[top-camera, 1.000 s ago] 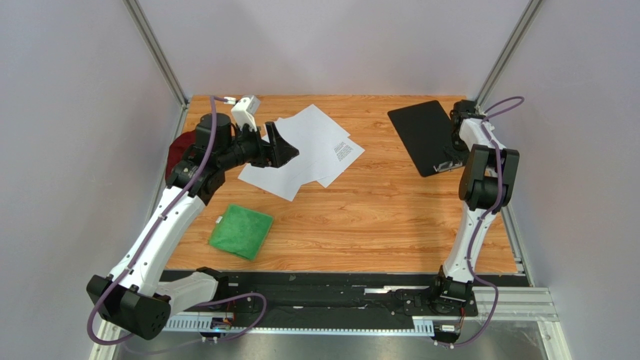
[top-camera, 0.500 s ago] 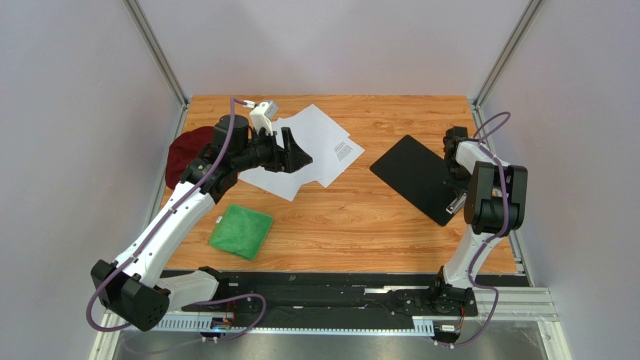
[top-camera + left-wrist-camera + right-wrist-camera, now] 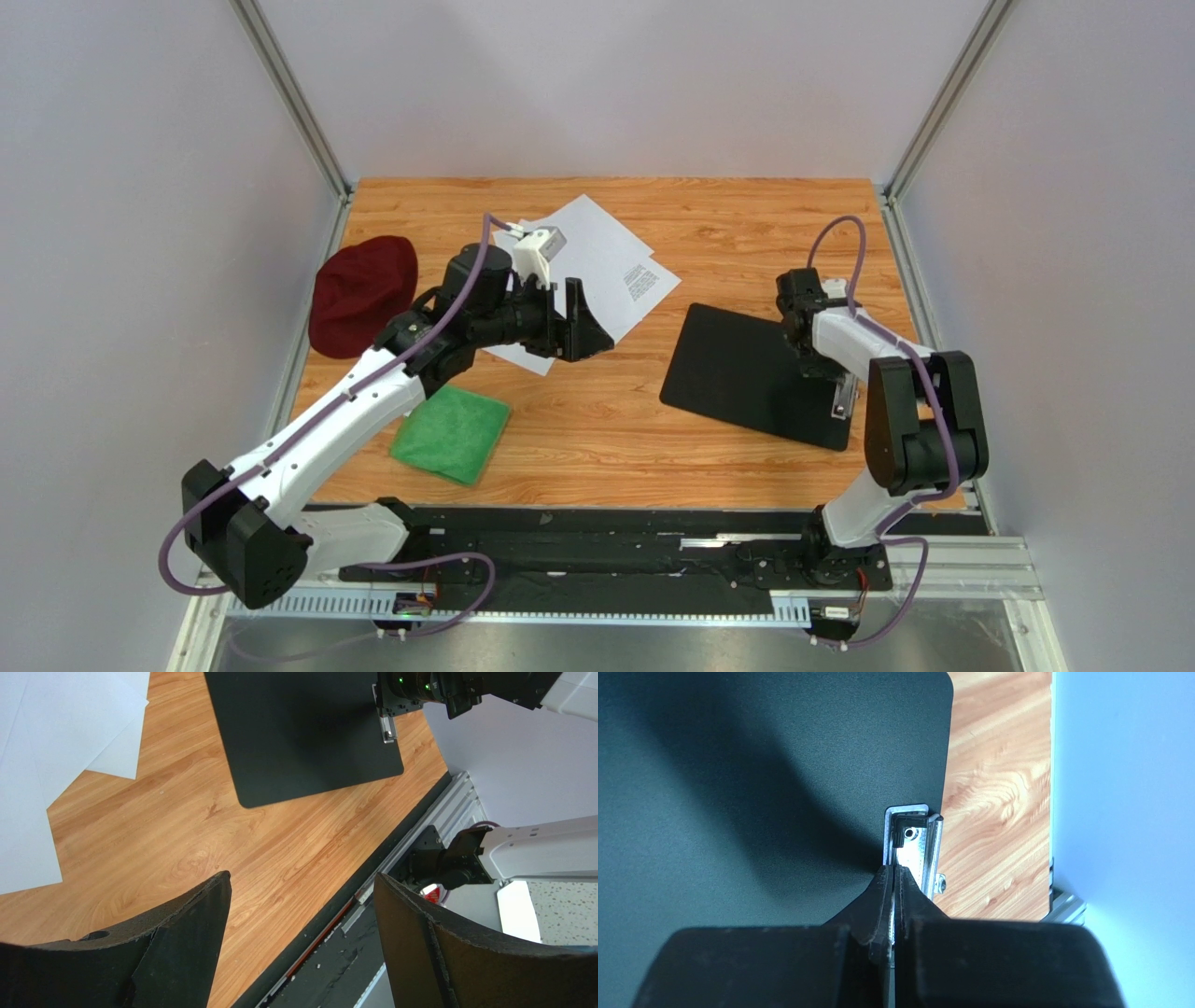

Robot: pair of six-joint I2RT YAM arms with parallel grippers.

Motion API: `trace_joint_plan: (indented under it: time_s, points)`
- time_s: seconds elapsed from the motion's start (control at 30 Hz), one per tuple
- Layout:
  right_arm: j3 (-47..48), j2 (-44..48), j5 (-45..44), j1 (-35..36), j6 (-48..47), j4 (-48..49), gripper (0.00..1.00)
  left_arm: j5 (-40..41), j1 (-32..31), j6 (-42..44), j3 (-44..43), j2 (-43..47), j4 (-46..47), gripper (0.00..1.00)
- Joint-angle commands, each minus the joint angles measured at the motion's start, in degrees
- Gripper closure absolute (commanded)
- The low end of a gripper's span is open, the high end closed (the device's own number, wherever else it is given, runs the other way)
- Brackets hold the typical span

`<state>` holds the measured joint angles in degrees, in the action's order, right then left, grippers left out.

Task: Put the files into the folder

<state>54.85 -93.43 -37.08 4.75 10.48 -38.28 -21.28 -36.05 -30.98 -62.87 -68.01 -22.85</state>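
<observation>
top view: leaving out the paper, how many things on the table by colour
black: 1, folder
dark red: 1, hat
green: 1, cloth
total: 3

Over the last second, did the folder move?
Yes: the folder moved from the table's far-right corner toward its near edge and centre.

black folder (image 3: 751,371), white files (image 3: 603,252), green cloth (image 3: 449,431)

Left gripper (image 3: 302,885) has jaws wide apart; right gripper (image 3: 893,875) has jaws pinched tight.
</observation>
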Motion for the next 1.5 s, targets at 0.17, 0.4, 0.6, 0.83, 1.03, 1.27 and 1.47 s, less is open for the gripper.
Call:
trace_joint_plan:
  time_s: [0.17,0.4,0.6,0.83,1.03,1.27,1.47]
  points:
    - [-5.8,6.0,-3.6,7.7,-16.6,12.1,1.0,1.0,-4.4,-2.0,-0.5,-8.5,8.9,0.19]
    - [-7.0,4.5,-4.6,15.6,-15.0,10.7,1.0,-0.1,-6.8,-4.5,-5.4,-21.0,13.0,0.23]
    - [-8.4,11.6,2.8,21.7,-7.2,5.5,1.0,-1.0,-7.3,-5.6,-7.4,-27.3,14.0,0.27]
    - [2.0,7.3,10.0,24.7,1.6,-5.0,1.0,-1.1,-7.5,-6.6,-6.8,-30.9,16.0,0.27]
    - [-0.4,9.0,19.4,25.1,6.3,-4.9,0.99,-1.0,-7.5,-5.9,-6.3,-33.5,16.1,0.27]
    - [-1.4,11.5,25.0,24.9,12.6,-3.5,0.73,-0.9,-7.6,-5.0,-5.7,-36.3,16.2,0.28]
    - [-0.4,13.0,25.4,23.3,11.1,-6.7,0.22,-2.4,-7.9,-4.0,-3.3,-36.9,17.2,0.3]
